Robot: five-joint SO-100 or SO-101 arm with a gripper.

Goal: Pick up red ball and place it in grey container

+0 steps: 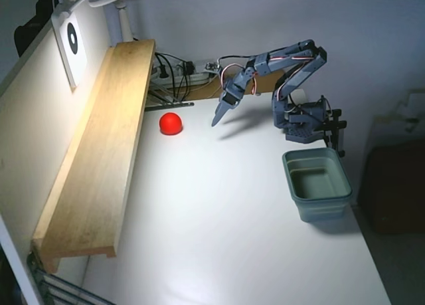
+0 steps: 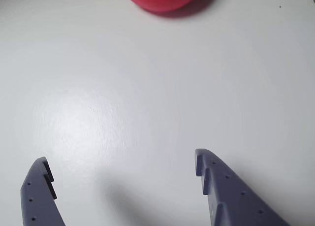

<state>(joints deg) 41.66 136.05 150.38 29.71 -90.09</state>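
nothing done yet; the gripper (image 2: 120,169) hangs spread and empty above the table (image 1: 219,218), short of the red ball (image 1: 170,123) (near the wooden shelf (image 1: 99,159)); reach, grasp and carry to the empty grey container (image 1: 317,183) remain

A smooth white desk (image 1: 219,232) fills the fixed view, brightly lit with a soft glare. Along its left edge runs a long pale wooden shelf (image 1: 99,159) against a cream wall (image 1: 26,139) bearing a white card with a black ring (image 1: 71,42). Black cables (image 1: 174,76) cluster at the far edge, below a grey-blue wall (image 1: 219,19)
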